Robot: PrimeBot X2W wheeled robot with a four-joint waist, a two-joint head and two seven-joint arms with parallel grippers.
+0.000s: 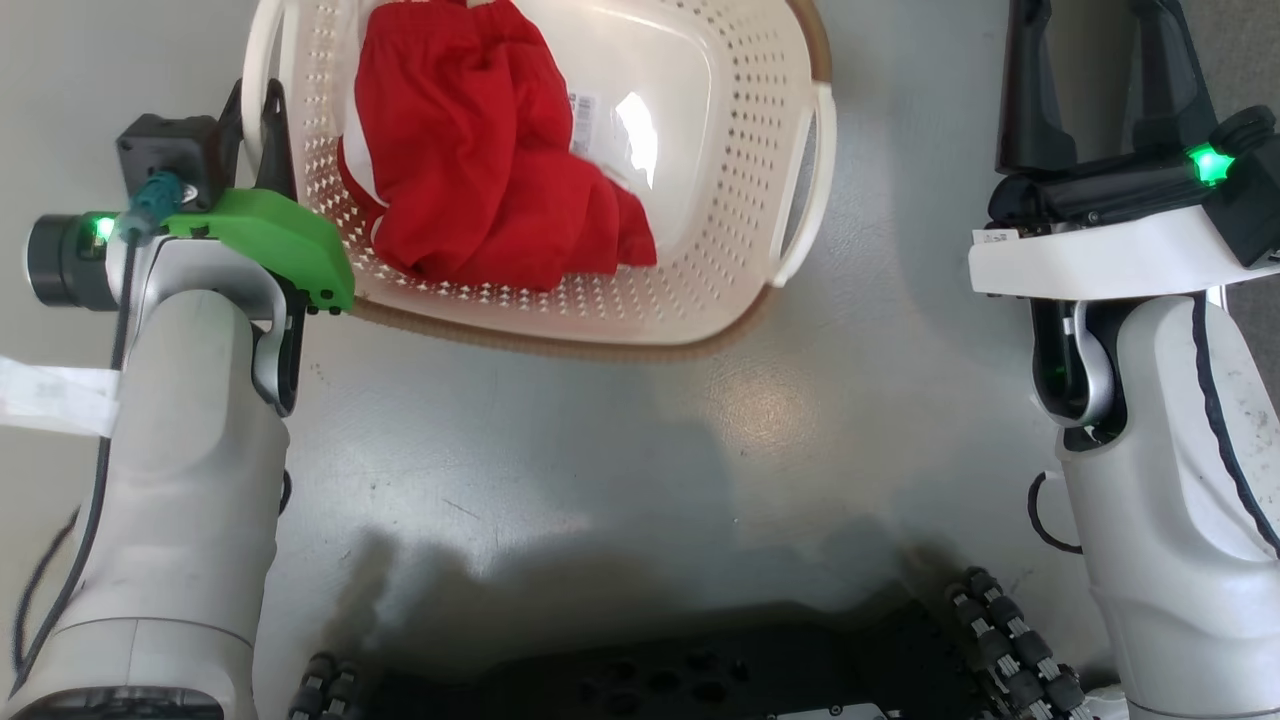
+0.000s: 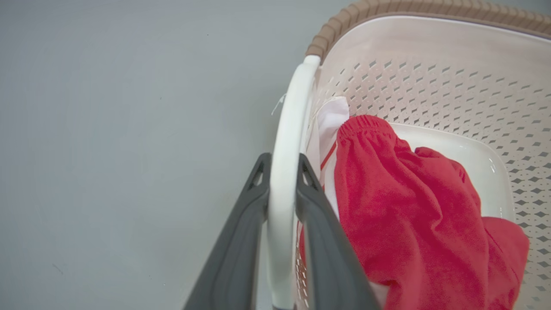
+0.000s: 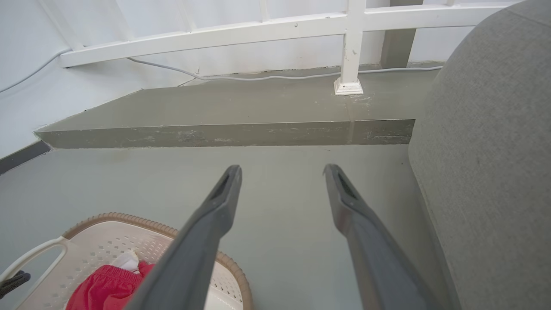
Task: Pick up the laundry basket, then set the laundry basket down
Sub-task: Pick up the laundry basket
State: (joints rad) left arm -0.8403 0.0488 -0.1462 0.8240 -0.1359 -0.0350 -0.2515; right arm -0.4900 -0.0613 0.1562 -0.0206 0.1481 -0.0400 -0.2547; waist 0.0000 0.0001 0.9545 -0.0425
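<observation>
Nearest the robot, its dark wheeled base (image 1: 700,680) is sitting on the smooth grey-green floor (image 1: 600,430). Just beyond it, toward the robot's left, the cream-white perforated plastic laundry basket (image 1: 700,250) with a brown woven-look rim is resting on that floor or hanging just off it; I cannot tell which. A crumpled red cloth garment (image 1: 480,170) is bunching against the basket's left wall, probably loading that side. The left gripper (image 2: 283,162) is pinching the white left loop handle (image 2: 287,120), one narrowed finger on each side of the bar, so that it cannot slip sideways in a lift. The right gripper (image 3: 282,172) is hanging wide and empty over bare floor, well apart from the white right loop handle (image 1: 815,190), seemingly leaving the lift to one arm. Farther off, a raised concrete step (image 3: 224,133) and a white railing (image 3: 351,47) are bordering the floor, with a grey upholstered seat (image 3: 495,150) beside the right gripper.
</observation>
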